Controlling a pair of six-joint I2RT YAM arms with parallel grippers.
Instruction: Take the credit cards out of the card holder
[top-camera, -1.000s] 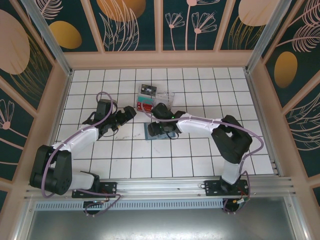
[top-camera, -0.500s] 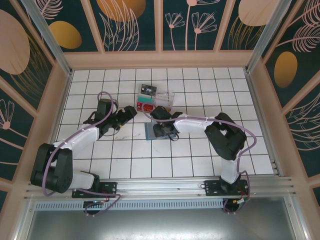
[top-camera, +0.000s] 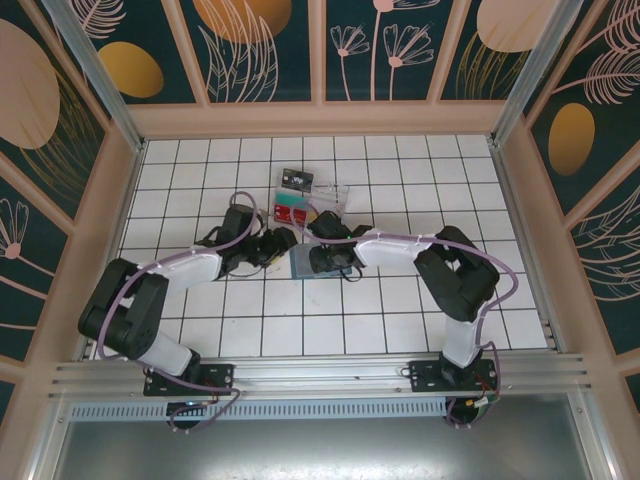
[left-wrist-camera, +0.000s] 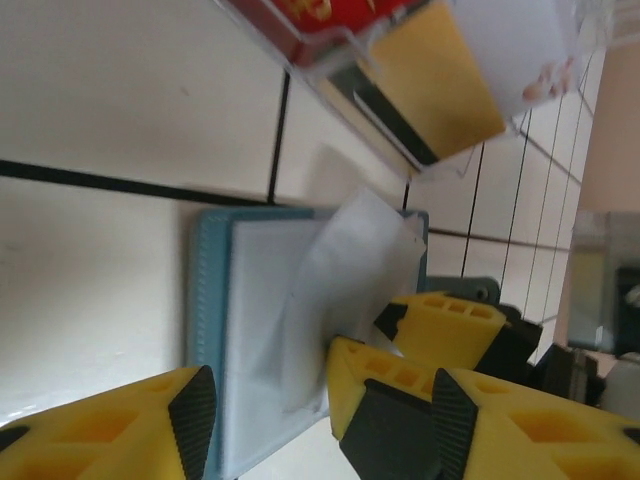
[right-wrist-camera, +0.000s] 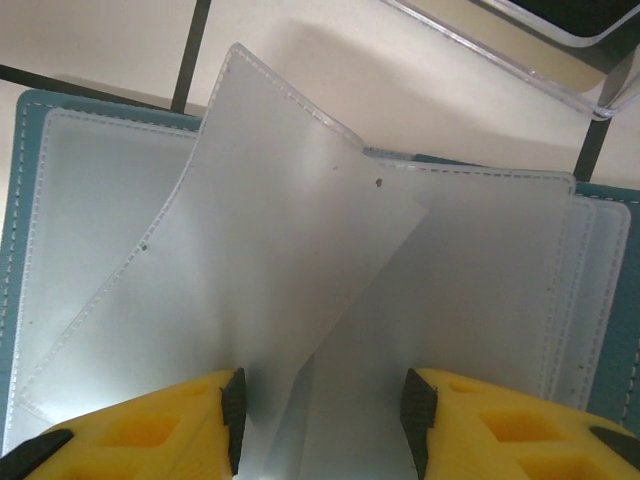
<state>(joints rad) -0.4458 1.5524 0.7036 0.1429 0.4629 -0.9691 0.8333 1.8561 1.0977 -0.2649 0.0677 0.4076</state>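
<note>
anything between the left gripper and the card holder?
Nothing visible. The left gripper faces the open card holder directly. The right gripper sits at its far side, straddling a raised clear sleeve, not in the path.

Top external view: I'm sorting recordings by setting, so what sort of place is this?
Probably a purpose-built robot test cell, not a home: a white tiled table, boxed in by wood-framed walls printed with plants, and an aluminium rail at the near edge.
</note>
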